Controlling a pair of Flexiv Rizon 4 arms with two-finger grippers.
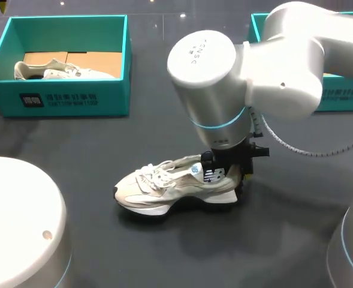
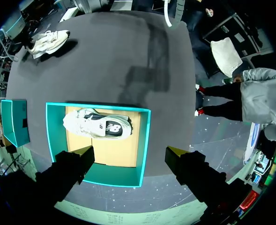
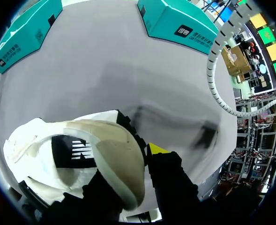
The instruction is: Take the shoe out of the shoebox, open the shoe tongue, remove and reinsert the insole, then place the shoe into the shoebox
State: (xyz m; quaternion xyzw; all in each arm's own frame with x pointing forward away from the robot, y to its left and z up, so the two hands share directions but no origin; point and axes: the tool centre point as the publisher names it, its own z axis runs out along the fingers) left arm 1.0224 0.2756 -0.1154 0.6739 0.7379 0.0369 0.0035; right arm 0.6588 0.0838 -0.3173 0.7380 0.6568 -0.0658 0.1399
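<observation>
Shoe (image 1: 176, 186) is out above the table, my right gripper (image 3: 135, 166) pinching its heel. Tongue comes next, so my left gripper (image 2: 130, 154), hanging wide open over the shoebox (image 2: 123, 176), needs to come across.

The shoe (image 1: 176, 186) is cream with a white sole, black heel trim and a black insole patch striped white. The far left shoebox (image 1: 59, 99) is teal, tan inside. The desk (image 1: 164, 138) is dark grey.
</observation>
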